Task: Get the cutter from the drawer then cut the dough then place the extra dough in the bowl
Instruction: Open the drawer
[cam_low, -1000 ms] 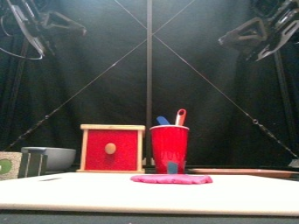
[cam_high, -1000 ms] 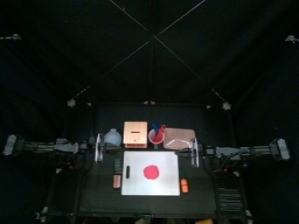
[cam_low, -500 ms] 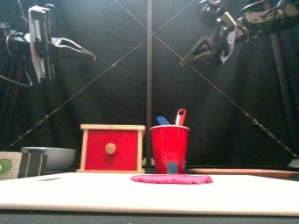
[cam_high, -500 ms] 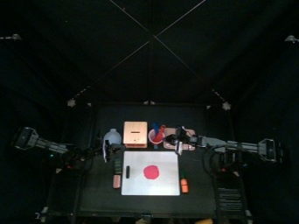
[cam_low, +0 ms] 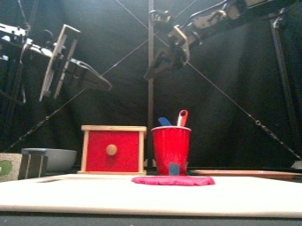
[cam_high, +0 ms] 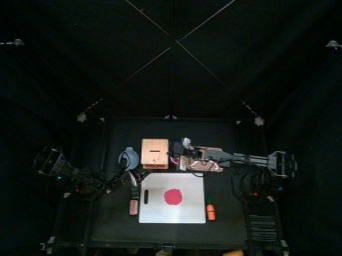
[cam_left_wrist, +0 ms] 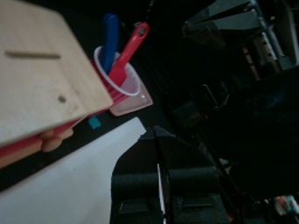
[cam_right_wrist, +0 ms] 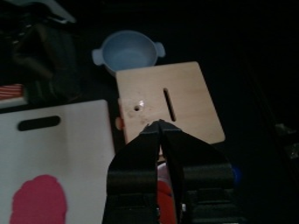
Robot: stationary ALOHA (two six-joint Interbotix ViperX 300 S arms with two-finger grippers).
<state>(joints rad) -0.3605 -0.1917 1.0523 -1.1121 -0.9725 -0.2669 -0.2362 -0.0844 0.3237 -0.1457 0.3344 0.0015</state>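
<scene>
A pale wooden box point(cam_high: 155, 151) with a red drawer front point(cam_low: 113, 150) stands behind the white cutting board point(cam_high: 191, 183); the drawer is closed. On the board lies a flat red dough disc point(cam_high: 170, 196). My right gripper point(cam_right_wrist: 156, 133) is shut and empty, high over the box top point(cam_right_wrist: 176, 98) and the red cup point(cam_low: 171, 150). In the front view the right gripper point(cam_low: 157, 64) hangs well above the cup. My left gripper point(cam_left_wrist: 158, 162) is shut and empty at the board's left back corner, beside the box point(cam_left_wrist: 41, 79). No cutter is visible.
A blue-grey bowl point(cam_high: 130, 157) sits left of the box. The red cup point(cam_high: 178, 153) holds a blue and a red toy knife. Small orange toys lie at the board's left edge point(cam_high: 132, 207) and on its right side point(cam_high: 210, 211).
Both arms have swung in from the table's sides toward the middle. The right gripper has travelled left until it is over the box and cup; the left gripper has come in toward the board.
</scene>
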